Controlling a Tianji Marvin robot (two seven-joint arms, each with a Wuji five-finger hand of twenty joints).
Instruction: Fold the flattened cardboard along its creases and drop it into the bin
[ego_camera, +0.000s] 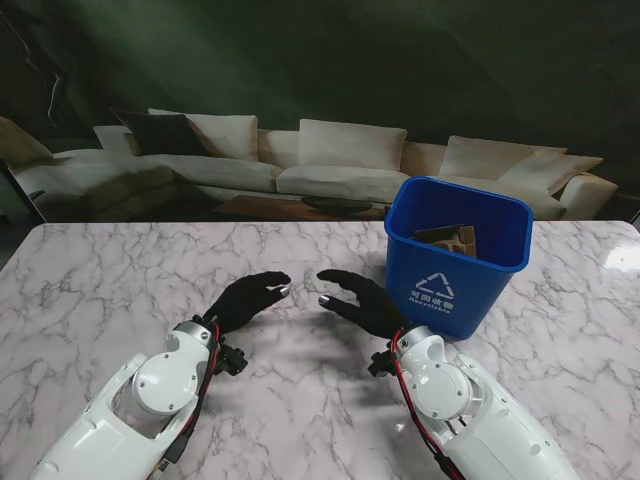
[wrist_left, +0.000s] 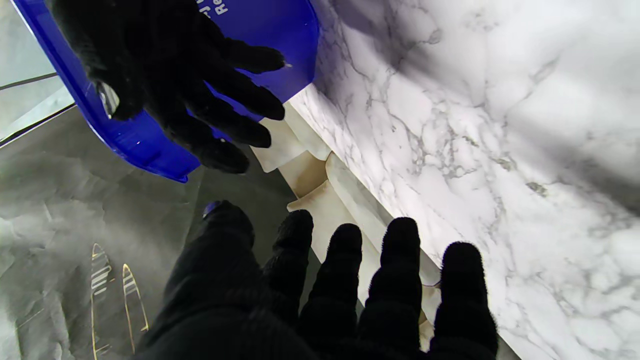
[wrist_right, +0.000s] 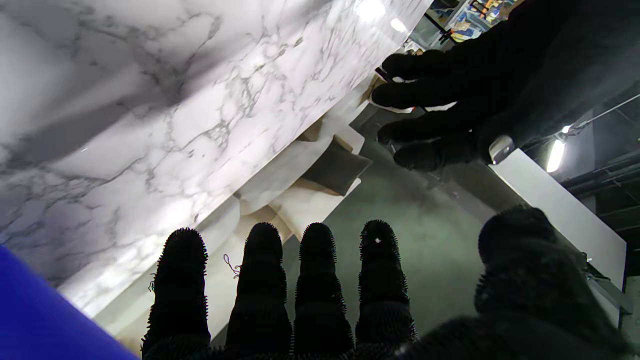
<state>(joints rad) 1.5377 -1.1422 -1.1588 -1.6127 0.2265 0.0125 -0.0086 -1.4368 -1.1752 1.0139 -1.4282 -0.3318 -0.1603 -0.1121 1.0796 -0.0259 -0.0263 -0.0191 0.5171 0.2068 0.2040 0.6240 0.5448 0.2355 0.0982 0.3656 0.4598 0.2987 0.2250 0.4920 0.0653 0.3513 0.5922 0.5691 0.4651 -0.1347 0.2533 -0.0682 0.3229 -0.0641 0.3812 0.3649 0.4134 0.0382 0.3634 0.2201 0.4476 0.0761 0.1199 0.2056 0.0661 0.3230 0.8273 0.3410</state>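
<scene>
So both robot hands are empty right now: the left robot hand (ego_camera: 250, 298) and the right robot hand (ego_camera: 362, 300) hover over the middle of the bench (ego_camera: 110, 290) with fingers spread and loosely curled, palms turned in toward each other, fingertips close but not touching, nothing between them. Going outward from there, the blue bin (ego_camera: 455, 255) sits just to the right and a bit farther away, practically beside the right robot hand, while the left one is well apart from it. The cardboard (ego_camera: 447, 237) is already down inside the bin, a brown folded piece poking up near the far wall; I can't really call its long axis from this view. So the task's thing lies right and far from both hands, and the right arm is clearly the nearer one. Looks basically done to me, probably just pulling back.
</scene>
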